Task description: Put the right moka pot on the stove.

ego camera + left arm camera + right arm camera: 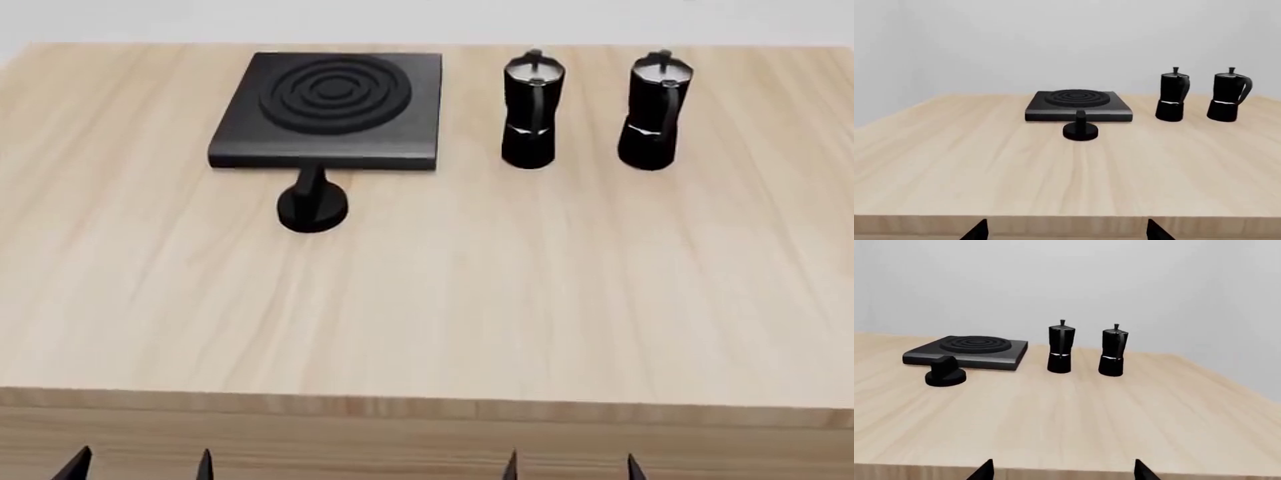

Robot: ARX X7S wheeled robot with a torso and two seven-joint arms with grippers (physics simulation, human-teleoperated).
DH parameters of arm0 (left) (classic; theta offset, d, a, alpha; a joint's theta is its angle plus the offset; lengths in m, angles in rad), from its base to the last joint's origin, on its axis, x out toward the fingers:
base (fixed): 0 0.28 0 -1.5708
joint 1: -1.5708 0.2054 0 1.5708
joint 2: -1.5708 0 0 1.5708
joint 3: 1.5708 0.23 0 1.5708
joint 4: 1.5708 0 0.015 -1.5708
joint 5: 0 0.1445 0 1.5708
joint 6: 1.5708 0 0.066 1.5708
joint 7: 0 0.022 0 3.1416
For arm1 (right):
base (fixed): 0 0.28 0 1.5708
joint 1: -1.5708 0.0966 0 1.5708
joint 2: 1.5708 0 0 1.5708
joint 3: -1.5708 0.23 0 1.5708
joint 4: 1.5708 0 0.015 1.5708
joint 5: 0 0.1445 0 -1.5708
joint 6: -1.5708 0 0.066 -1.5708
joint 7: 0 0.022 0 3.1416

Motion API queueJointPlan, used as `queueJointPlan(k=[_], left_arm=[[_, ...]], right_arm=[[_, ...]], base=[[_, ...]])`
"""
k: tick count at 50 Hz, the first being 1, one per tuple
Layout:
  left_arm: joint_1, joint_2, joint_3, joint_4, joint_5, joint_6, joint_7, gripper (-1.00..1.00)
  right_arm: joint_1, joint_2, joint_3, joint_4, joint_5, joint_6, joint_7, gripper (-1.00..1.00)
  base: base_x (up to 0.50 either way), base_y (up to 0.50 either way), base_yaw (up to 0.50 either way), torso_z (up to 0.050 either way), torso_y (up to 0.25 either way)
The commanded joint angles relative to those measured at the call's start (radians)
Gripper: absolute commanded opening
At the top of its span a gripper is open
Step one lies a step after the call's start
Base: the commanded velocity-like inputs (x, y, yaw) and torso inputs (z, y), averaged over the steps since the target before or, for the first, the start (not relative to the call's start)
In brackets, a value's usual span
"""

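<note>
Nothing done yet as far as the views show: the right moka pot stands upright on the table at the far side, just beside its twin, the left moka pot, the two apart and not touching. The stove sits to the left of both pots, its burner rings bare, with the dial knob on the table right in front of its near edge, touching it or nearly so. So the whole job is left: reach, grasp the right pot, lift, carry it past the left one, set it down on the rings. Both arms are pulled back at the near edge of the table, well apart from the pots. In the head view only finger tips poke up at the bottom edge: left gripper and right gripper. Each pair of tips stands clearly apart with nothing between them, so both grippers are spread and empty. The wrist views agree, tips of the left gripper and right gripper showing wide apart at the frame edge, cameras looking level across the table toward the stove and pots. Judgement: the right arm is the closer one to the target; the carry must clear the left pot.
</note>
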Motion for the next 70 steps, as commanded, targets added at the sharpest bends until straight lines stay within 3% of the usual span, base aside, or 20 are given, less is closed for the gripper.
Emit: queueJointPlan(k=[1, 70], left_arm=[[-0.002, -0.009, 0.012, -0.009, -0.008, 0.009, -0.007, 1.0], [-0.016, -0.045, 0.059, -0.012, -0.045, -0.009, -0.056, 1.0]], right_arm=[[0.009, 0.007, -0.017, 0.017, -0.001, -0.003, 0.008, 1.0], [0.021, 0.045, -0.065, 0.04, 0.001, -0.019, 0.072, 1.0]], base=[[0.18, 0.0, 0.0, 0.0, 0.0], [0.18, 0.02, 0.0, 0.0, 0.0]])
